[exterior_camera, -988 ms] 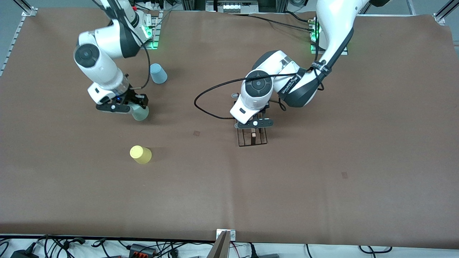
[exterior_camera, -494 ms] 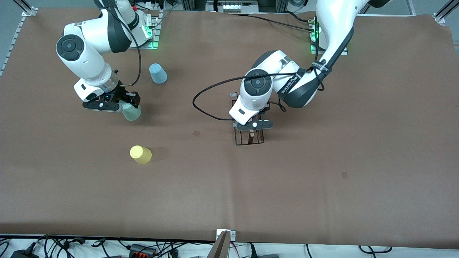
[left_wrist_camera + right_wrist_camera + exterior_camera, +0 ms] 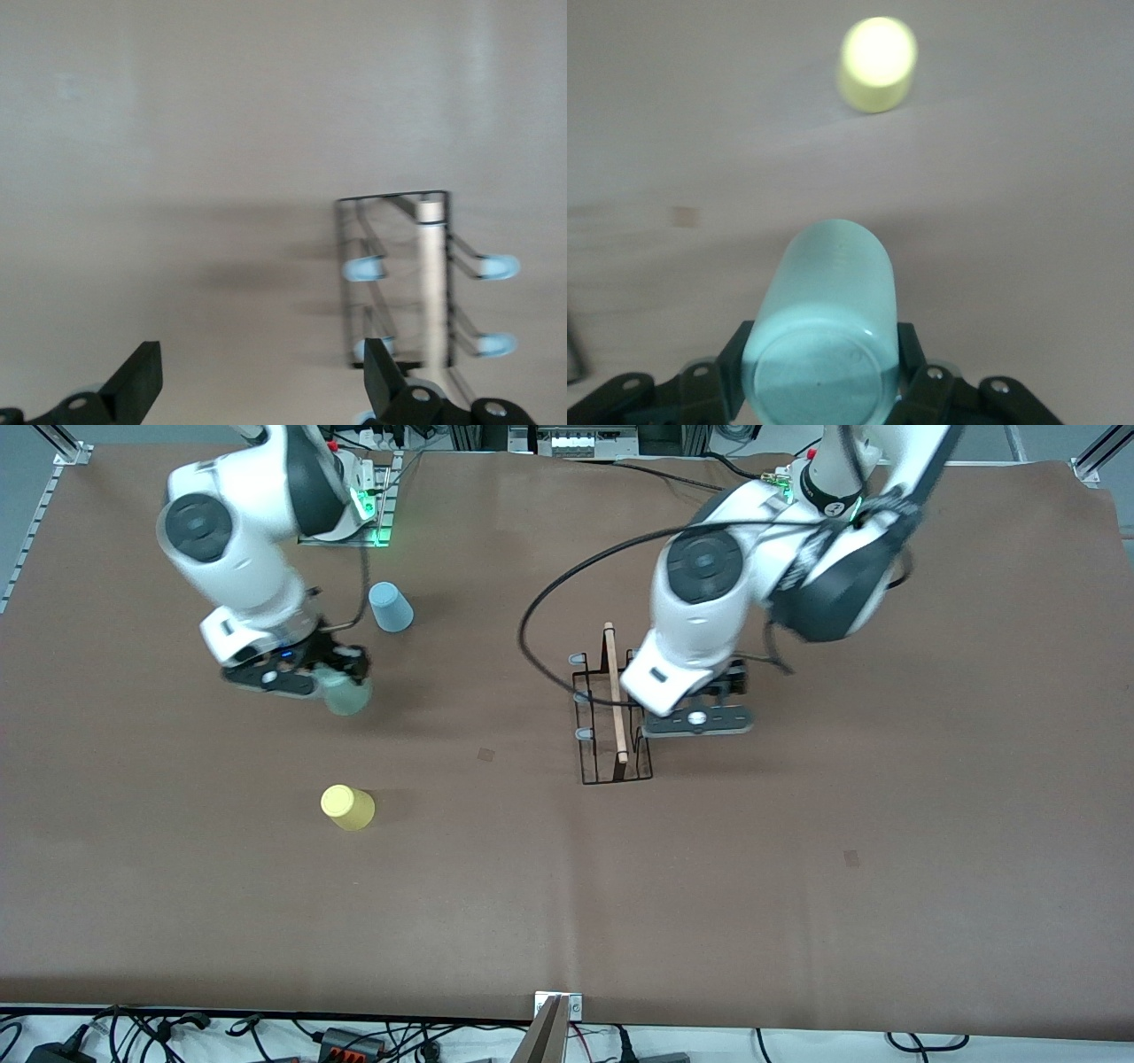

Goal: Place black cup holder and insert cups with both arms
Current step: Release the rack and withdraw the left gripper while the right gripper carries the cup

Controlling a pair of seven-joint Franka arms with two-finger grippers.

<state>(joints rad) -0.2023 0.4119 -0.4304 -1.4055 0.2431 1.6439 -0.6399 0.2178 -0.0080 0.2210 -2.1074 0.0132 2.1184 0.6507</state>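
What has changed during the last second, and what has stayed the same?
The left gripper has let go of the black cup holder and moved off it toward the left arm's end of the table, fingers open. The right gripper, shut on the pale green cup, swung away and came back. The holder now stands unheld; the yellow cup and blue cup stayed.

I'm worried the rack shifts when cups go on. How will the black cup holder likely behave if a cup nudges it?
The black cup holder is thin open wire, so it is probably light and may slide on the brown table cover. It rests free: the left gripper is open beside it. Its broad rectangular base suggests sliding sooner than tipping.
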